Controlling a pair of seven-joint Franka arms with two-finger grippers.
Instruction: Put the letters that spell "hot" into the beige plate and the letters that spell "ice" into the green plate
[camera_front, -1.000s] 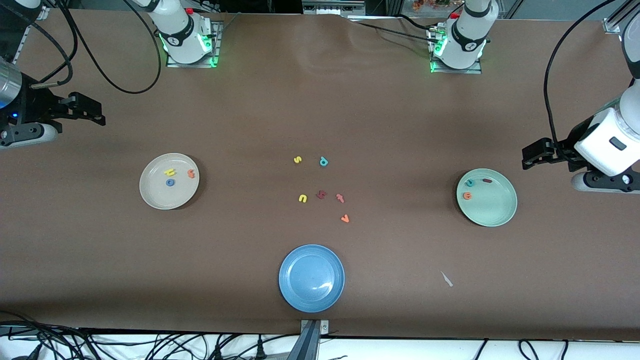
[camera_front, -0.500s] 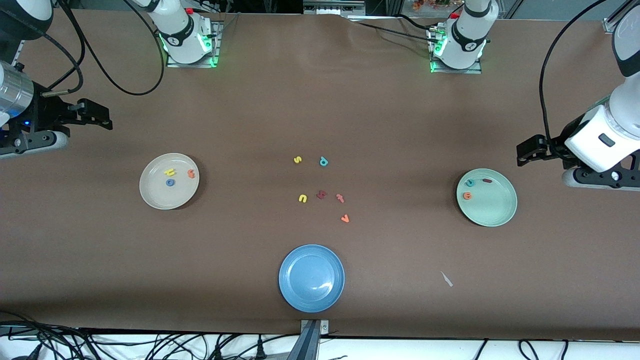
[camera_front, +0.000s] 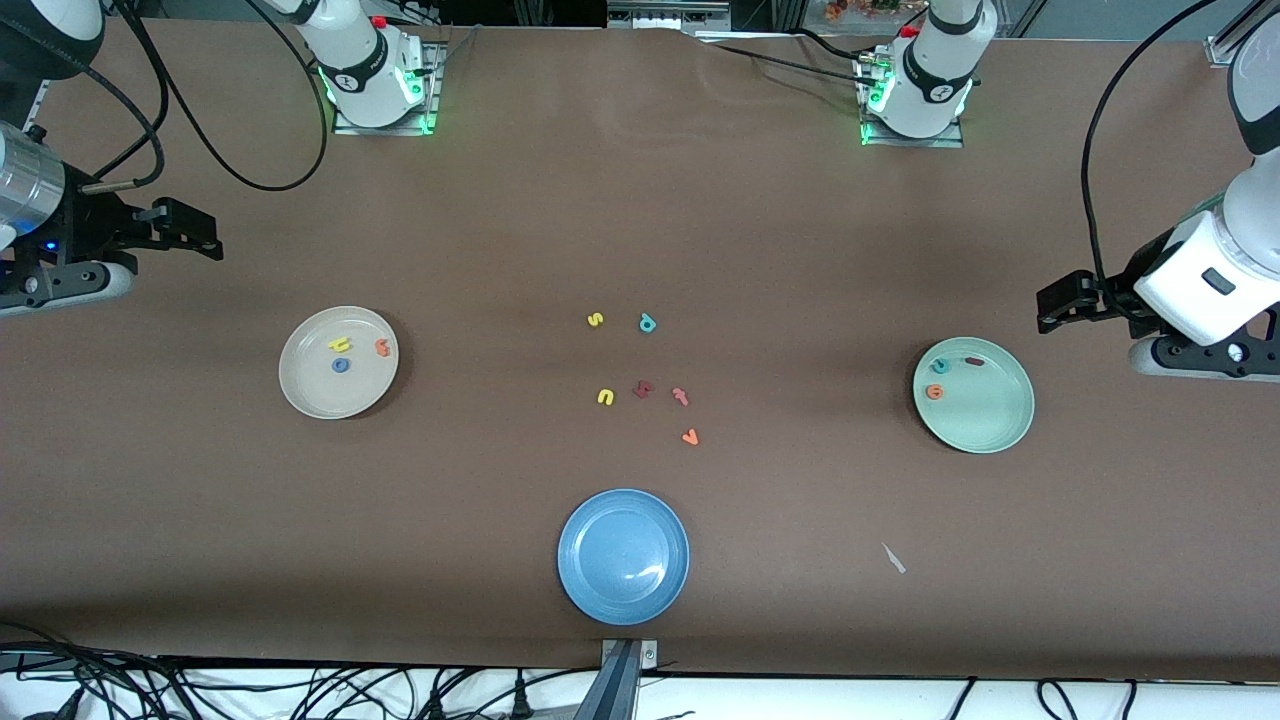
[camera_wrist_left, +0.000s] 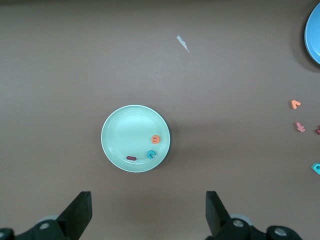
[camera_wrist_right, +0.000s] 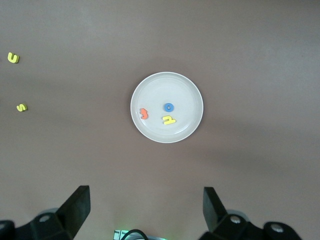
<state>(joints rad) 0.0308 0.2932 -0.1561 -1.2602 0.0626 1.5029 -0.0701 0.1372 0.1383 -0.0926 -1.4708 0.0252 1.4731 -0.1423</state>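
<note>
The beige plate (camera_front: 330, 395) holds the yellow h (camera_front: 339, 344), blue o (camera_front: 341, 365) and orange t (camera_front: 382, 347). In the green plate (camera_front: 985, 415) lie the teal c (camera_front: 939, 366), dark red i (camera_front: 974, 361) and orange e (camera_front: 934, 391). My left gripper (camera_front: 1052, 306) hangs open and empty over bare table beside the green plate (camera_wrist_left: 125, 135). Over bare table beside the beige plate (camera_wrist_right: 170, 90), my right gripper (camera_front: 195, 232) is open and empty too. Both wrist views look down on their plates between wide-apart fingers.
Loose letters lie mid-table: yellow s (camera_front: 595, 320), teal p (camera_front: 647, 323), yellow u (camera_front: 605, 397), a dark red letter (camera_front: 643, 389), a salmon f (camera_front: 681, 396) and an orange v (camera_front: 689, 437). A blue plate (camera_front: 600, 590) sits near the front edge, a white scrap (camera_front: 893, 558) beside it.
Both arms have shifted slightly, their open grippers drifting a little toward the table's middle. Plates and letters have not moved.
</note>
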